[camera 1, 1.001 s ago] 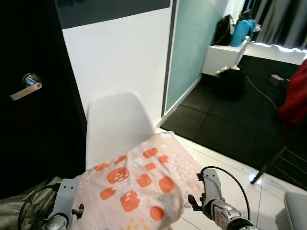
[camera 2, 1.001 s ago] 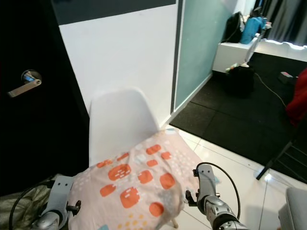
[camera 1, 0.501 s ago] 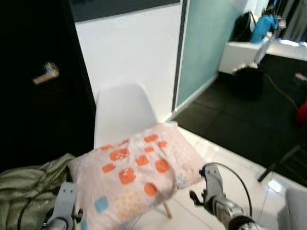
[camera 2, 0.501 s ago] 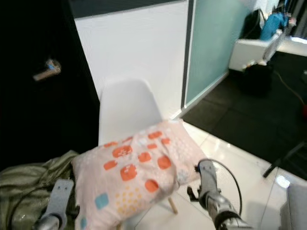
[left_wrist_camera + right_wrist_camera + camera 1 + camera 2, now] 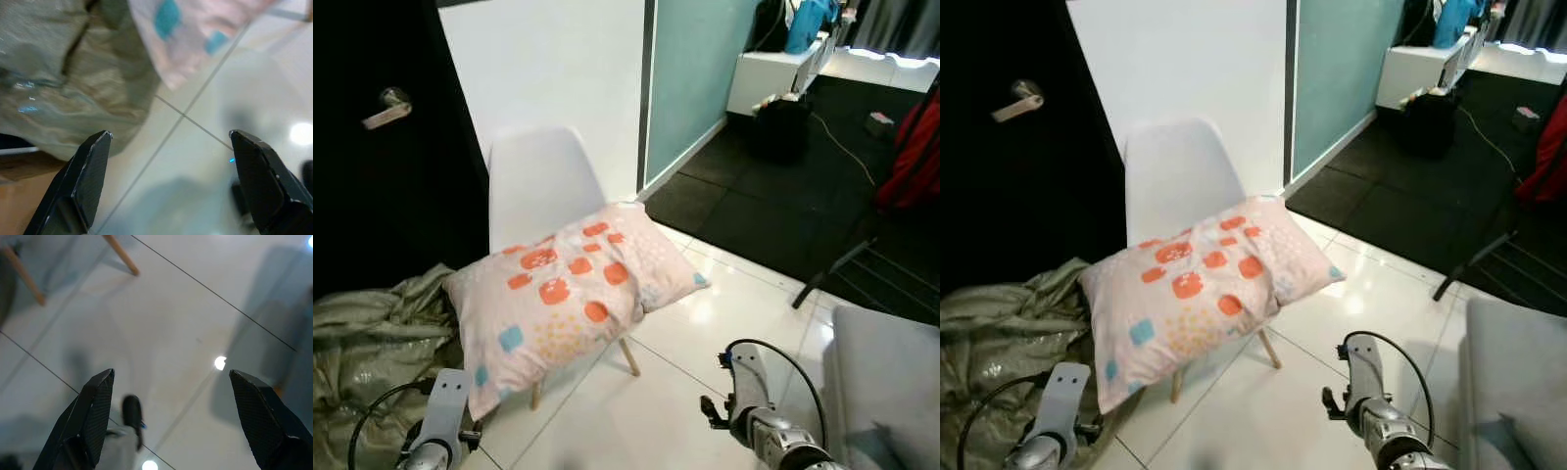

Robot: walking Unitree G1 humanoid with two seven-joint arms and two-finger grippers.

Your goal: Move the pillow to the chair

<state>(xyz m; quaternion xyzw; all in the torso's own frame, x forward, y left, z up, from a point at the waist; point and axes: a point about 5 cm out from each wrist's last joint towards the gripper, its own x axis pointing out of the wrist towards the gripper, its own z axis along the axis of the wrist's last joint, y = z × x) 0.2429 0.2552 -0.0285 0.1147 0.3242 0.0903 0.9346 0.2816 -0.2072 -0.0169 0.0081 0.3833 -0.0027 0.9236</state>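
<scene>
Left pincer (image 5: pixel 168 186) and right pincer (image 5: pixel 168 418) wide apart, empty, pillow (image 5: pixel 573 294) on chair (image 5: pixel 533 181), green cloth (image 5: pixel 367 338) beside

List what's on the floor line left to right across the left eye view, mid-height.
Green crumpled cloth → patterned pillow on the white chair → white tiled floor → black stand leg → grey seat at the right edge.

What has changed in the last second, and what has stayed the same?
The pillow was let go: it now lies on the white chair, overhanging the front edge. Both arms have drawn back; the left hand and right hand hang open over the floor tiles. The camera pulled back. The chair stayed in place.
</scene>
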